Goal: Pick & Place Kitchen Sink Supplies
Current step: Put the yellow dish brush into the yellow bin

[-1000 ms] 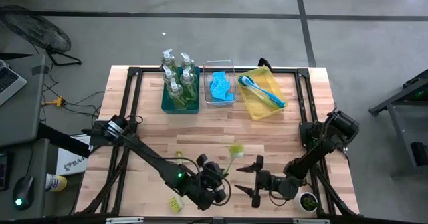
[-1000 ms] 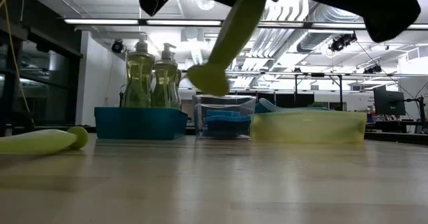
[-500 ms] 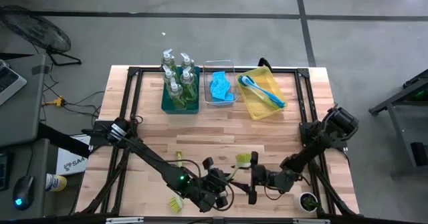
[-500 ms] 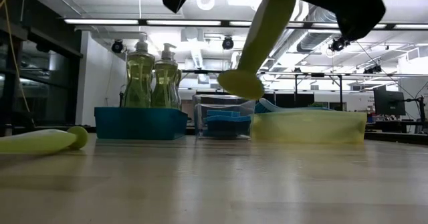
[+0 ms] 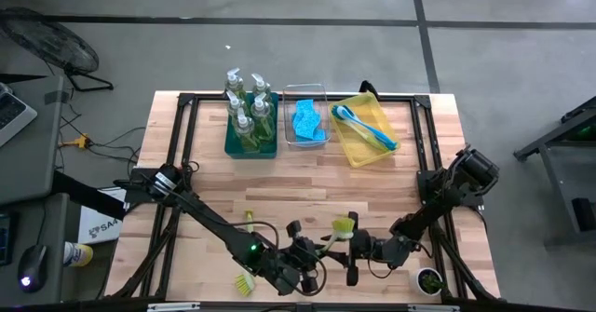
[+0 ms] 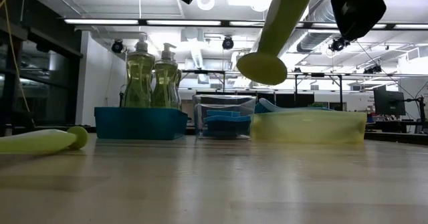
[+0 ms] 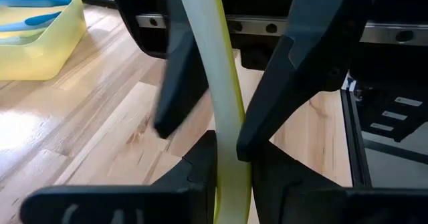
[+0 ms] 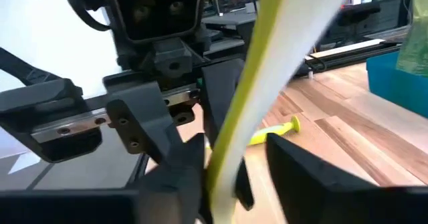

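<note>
My left gripper (image 5: 307, 253) is shut on a yellow-green dish brush, whose head (image 5: 343, 226) shows in the air in the low view (image 6: 262, 68). My right gripper (image 5: 355, 253) is open. Its fingers (image 7: 307, 70) stand on either side of the same handle, closer to the head, and I cannot tell whether one touches it. A second yellow-green brush (image 5: 245, 280) lies flat on the table near the left front, also seen in the low view (image 6: 40, 140). Soap bottles (image 5: 248, 102), blue sponges (image 5: 307, 121) and blue brushes (image 5: 368, 126) sit in bins at the far side. My left gripper pinches the brush's handle (image 7: 231, 160) between its two fingers, on the stretch away from the head. The handle runs forward out of the fingers, between the right gripper's fingers. The brush is lifted clear of the table, with its head toward the far right.
A teal bin (image 5: 231, 146), a clear bin (image 5: 304, 90) and a yellow bin (image 5: 346, 146) stand in a row at the far edge. The black frame rails (image 5: 424, 135) run along the table's sides. Bare wood (image 5: 307, 186) lies between the bins and the grippers.
My left gripper has carried the brush toward the table's right, and its head has swung right and risen in the low view. My right gripper has shifted a little left, so its fingers now stand around the handle.
</note>
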Controlling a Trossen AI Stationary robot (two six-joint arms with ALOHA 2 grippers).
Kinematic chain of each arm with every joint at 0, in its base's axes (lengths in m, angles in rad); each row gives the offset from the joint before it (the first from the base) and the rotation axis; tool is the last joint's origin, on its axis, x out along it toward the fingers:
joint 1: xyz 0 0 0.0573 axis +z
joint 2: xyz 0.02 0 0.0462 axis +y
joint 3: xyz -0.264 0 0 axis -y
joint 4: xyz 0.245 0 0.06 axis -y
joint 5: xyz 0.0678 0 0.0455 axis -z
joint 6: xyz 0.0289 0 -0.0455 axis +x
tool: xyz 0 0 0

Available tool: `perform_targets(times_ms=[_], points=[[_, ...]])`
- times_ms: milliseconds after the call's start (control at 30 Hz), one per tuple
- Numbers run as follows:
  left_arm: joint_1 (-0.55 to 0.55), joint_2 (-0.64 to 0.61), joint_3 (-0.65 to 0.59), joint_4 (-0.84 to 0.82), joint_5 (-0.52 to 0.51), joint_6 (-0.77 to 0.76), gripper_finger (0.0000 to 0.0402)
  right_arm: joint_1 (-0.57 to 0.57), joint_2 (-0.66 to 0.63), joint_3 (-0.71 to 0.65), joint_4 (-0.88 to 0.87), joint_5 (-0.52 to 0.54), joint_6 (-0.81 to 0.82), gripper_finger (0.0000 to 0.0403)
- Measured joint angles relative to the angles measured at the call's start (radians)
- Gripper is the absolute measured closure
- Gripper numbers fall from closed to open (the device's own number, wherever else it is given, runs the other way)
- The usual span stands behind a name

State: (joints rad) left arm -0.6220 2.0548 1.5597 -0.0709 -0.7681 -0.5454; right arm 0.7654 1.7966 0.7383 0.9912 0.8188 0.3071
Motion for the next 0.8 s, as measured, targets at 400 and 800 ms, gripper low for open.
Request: perform_targets(times_ms=[400,800], points=[[0.001,0.0,0.0,-0.004,0.043,-0.049,0.0301,0.001,0.0,0.0,0.003,-0.044,0.011,0.0362],[0.002,-0.001,0.002,0.001,0.116,-0.064,0.0267,0.01,0.001,0.0,0.0,-0.039,0.033,0.0362]])
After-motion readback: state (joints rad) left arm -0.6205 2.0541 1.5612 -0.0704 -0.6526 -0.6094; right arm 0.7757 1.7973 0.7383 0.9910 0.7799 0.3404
